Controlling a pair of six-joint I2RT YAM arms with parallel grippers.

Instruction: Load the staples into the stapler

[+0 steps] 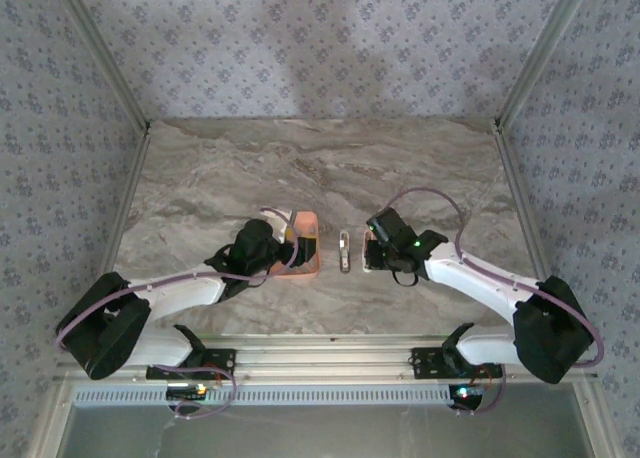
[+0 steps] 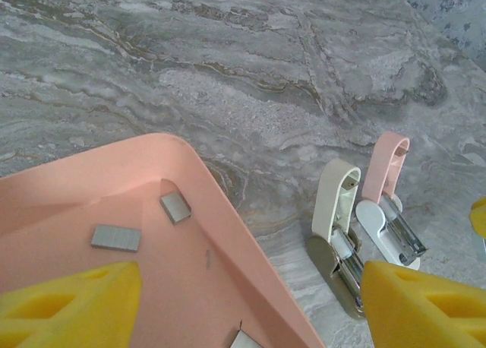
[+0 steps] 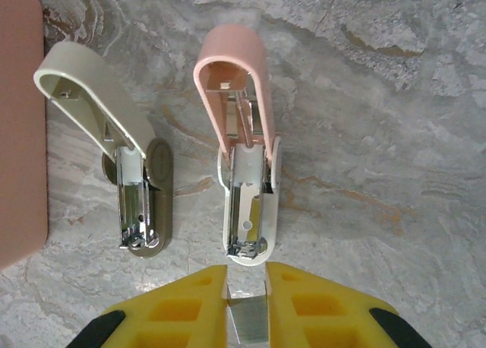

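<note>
Staples [image 2: 116,237] lie flat in the salmon tray [image 2: 213,196], seen from the left wrist, the left hand [image 2: 250,287] spread apart over them. From the right wrist, the right hand [image 3: 247,287] is clamped on one strip [image 3: 248,321] (light, stiff, likely to snap if bent; best pinched by its flat sides) just short of a pink twin [image 3: 247,188], the opened stapler [image 3: 135,204] beside it. From above, the stapler lies on the counter [image 1: 250,178] between the two hands.

Table [image 2: 228,74]: marble-look, smooth, faint sheen. Tray [image 2: 220,211]: matt salmon plastic. Staples [image 2: 116,238]: dull grey metal. Stapler [image 3: 135,204]: bright metal channel, beige plastic lid. Fingers [image 3: 319,306]: matt yellow.
</note>
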